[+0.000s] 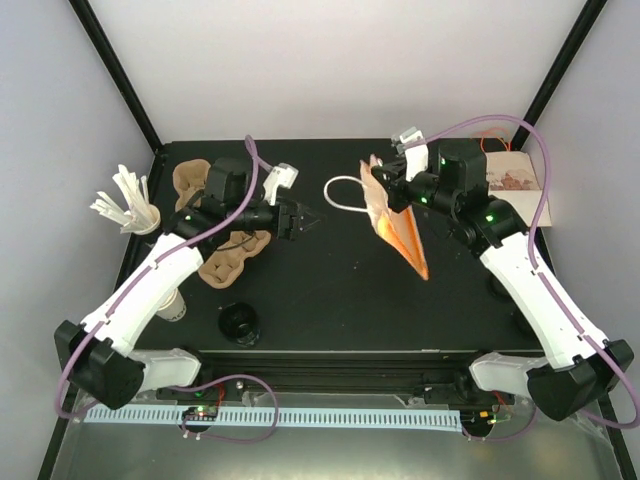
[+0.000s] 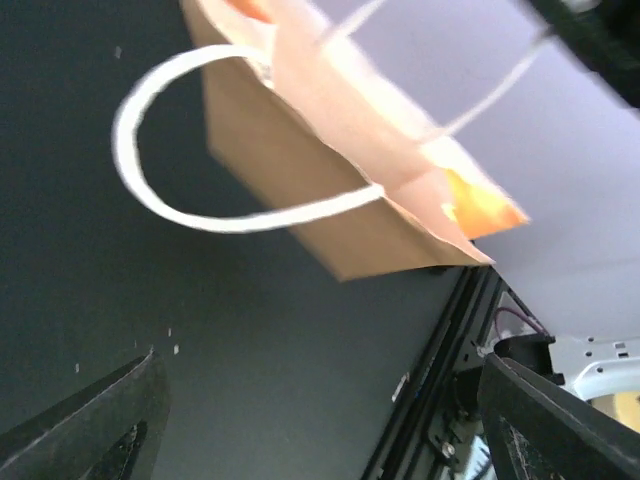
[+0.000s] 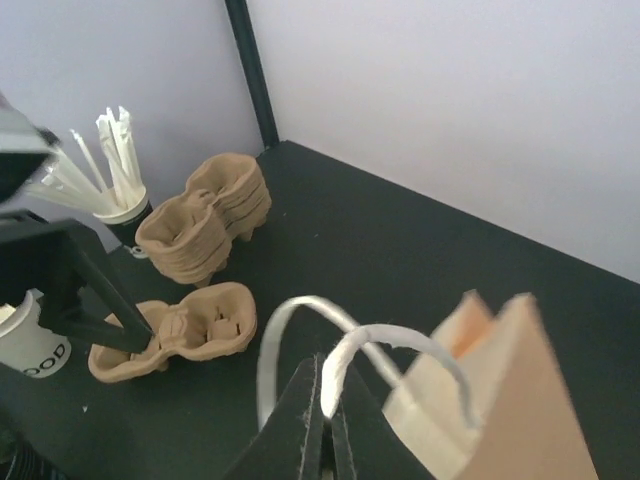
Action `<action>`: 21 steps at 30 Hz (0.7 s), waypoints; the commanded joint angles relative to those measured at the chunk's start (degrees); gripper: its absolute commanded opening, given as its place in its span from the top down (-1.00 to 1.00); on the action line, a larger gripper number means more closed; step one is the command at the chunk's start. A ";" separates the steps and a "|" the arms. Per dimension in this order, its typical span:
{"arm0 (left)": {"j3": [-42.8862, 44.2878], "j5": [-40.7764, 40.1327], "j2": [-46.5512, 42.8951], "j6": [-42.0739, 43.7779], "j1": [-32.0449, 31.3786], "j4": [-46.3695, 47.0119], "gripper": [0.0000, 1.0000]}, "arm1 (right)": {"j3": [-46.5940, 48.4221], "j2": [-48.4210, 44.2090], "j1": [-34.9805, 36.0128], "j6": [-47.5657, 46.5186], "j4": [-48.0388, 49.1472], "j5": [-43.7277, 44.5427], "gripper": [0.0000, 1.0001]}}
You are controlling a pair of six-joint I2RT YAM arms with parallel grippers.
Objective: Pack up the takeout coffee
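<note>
At the back of the dark surface (image 1: 350, 300), the right gripper (image 3: 325, 405) pinches the paper bag's (image 1: 396, 226) white handle (image 3: 395, 340), bag tilted; the left gripper (image 1: 303, 218) hangs wide and empty beside the cup carrier (image 1: 232, 257).

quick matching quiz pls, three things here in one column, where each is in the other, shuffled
1 tan paper bag with white loop handles
2 brown moulded-pulp cup carriers, stacked
3 white stirrer sticks

a fanned out of a cup at the table's left edge
b nested at the back left
c held by one handle in the right fingers

Pairs: 1-c, 2-b, 3-a
</note>
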 commanded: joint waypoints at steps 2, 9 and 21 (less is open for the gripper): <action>1.46 -7.34 -4.88 5.99 -3.43 9.20 -0.74 | 0.22 0.36 0.48 -3.51 -0.77 -6.08 0.97; 4.06 -10.28 -0.82 8.60 -4.02 11.76 -0.49 | -3.18 0.17 0.99 -3.02 0.59 -9.65 0.97; 7.68 -13.50 -3.28 2.25 -4.05 7.47 -0.15 | -8.56 0.64 3.64 1.70 7.06 -14.32 0.97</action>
